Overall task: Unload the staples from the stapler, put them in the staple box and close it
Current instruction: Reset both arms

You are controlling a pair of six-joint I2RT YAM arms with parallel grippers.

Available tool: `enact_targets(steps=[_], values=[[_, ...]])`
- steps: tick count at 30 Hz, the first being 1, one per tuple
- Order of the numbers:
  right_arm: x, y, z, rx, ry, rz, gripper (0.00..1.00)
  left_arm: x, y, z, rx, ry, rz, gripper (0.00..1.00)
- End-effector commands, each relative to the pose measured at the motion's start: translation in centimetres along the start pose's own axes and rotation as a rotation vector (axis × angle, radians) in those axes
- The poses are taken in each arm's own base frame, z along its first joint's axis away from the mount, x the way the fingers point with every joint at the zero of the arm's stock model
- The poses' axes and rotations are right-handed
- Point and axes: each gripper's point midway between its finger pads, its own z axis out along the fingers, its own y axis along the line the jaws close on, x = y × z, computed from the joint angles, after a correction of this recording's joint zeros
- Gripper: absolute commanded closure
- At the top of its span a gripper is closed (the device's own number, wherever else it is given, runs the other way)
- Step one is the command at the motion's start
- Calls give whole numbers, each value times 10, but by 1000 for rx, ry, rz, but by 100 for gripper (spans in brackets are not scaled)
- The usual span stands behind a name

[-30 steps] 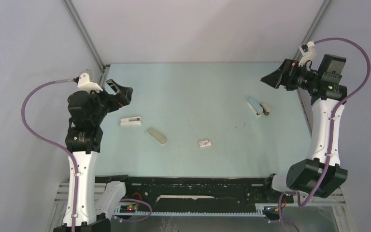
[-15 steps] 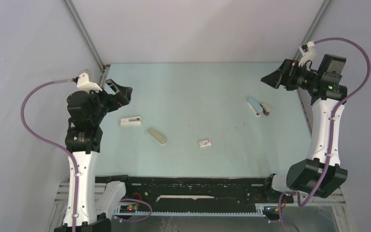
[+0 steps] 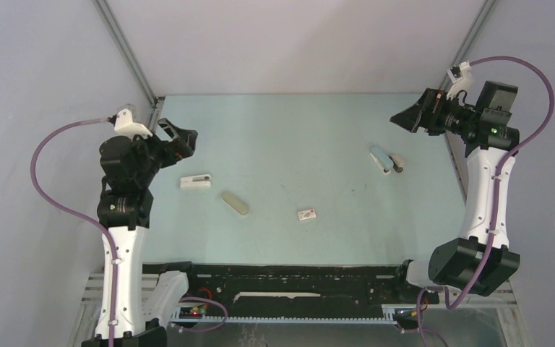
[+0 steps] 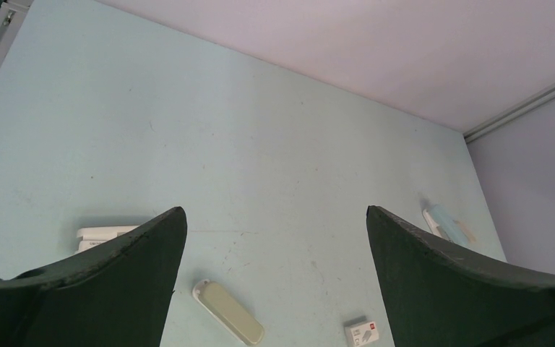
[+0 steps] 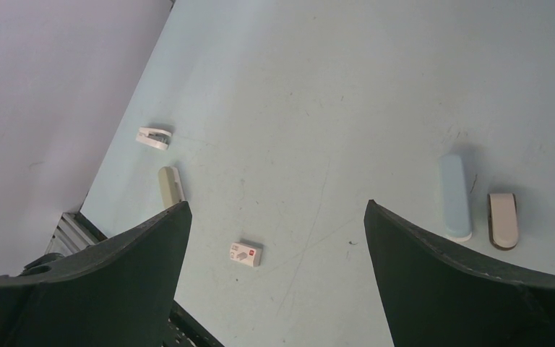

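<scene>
Big picture first: the pale table [image 3: 289, 130], with the left gripper [image 3: 181, 136] and right gripper [image 3: 403, 119] up high, both with jaws spread wide and empty. There's a white stapler [image 3: 195, 181] at nine o'clock, an olive stapler [image 3: 235, 203] at seven, and a blue stapler [image 3: 380, 160] and tan stapler [image 3: 397, 162] at three. A small box [image 3: 306, 214] sits at six. The staples are out of sight, presumably inside one stapler, but I can't tell which. Expect a light, stiff, slippery strip that snaps easily, so pinch its long sides.
</scene>
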Motion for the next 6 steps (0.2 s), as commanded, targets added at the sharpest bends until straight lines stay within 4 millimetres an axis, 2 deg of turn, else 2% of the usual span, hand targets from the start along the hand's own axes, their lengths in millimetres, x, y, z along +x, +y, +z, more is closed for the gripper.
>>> enact_targets(steps=[1, 6], values=[[-6, 7, -10, 14, -32, -48, 0, -5, -3, -1, 28, -28, 13, 0], [-4, 2, -9, 37, -32, -36, 0, -3, -2, -1, 25, -24, 12, 0]])
